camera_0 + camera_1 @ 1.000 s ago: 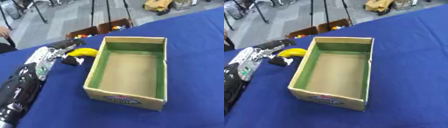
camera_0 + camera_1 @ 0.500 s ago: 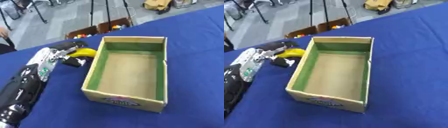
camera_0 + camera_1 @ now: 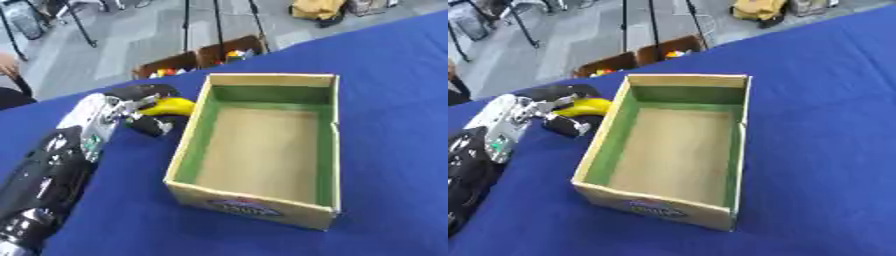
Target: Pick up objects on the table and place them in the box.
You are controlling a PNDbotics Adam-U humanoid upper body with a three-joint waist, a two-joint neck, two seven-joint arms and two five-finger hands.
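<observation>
An open cardboard box with a green inner lining stands empty on the blue table. A yellow banana-shaped object lies just left of the box's far left corner. My left hand comes in from the lower left and has its black fingers curled around the yellow object, thumb below it. The object's left end is hidden by the hand. My right hand shows in neither view.
Beyond the table's far edge, a low brown crate with colourful items sits on the grey floor. Tripod legs stand behind it. Blue tablecloth stretches right of the box.
The whole picture has shifted slightly, so the camera moved. My left hand stays at the yellow object, its fingers closing no further around it.
</observation>
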